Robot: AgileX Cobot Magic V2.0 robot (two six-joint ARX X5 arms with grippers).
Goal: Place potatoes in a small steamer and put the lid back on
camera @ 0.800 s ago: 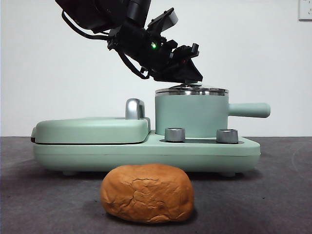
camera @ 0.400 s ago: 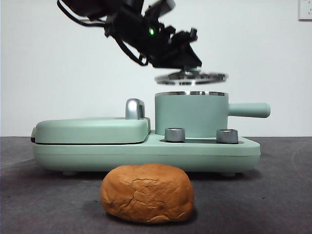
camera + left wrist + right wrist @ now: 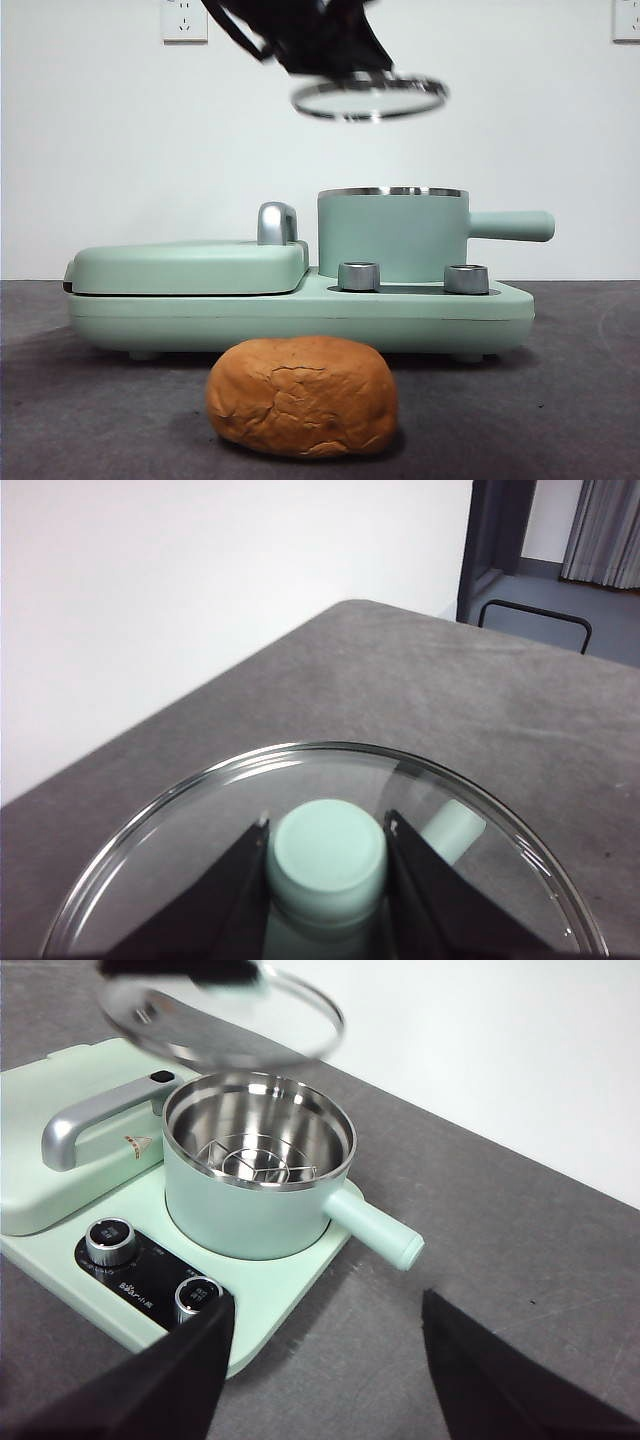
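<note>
White wall is seen behind the grey surface (image 3: 580, 400). The small steamer (image 3: 392, 238) stands uncovered. The potatoes (image 3: 301, 396), at 6 o'clock of it, look light and crusty; a broad grip across the middle is judged best. The lid (image 3: 369, 97), glass and fragile, is clamped by its knob in the left hand (image 3: 326, 860). The right hand (image 3: 328, 1360) is spread, empty.

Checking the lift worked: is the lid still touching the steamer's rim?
Apart. The front view shows bare wall between the lid, held by the left gripper, and the small steamer.
</note>
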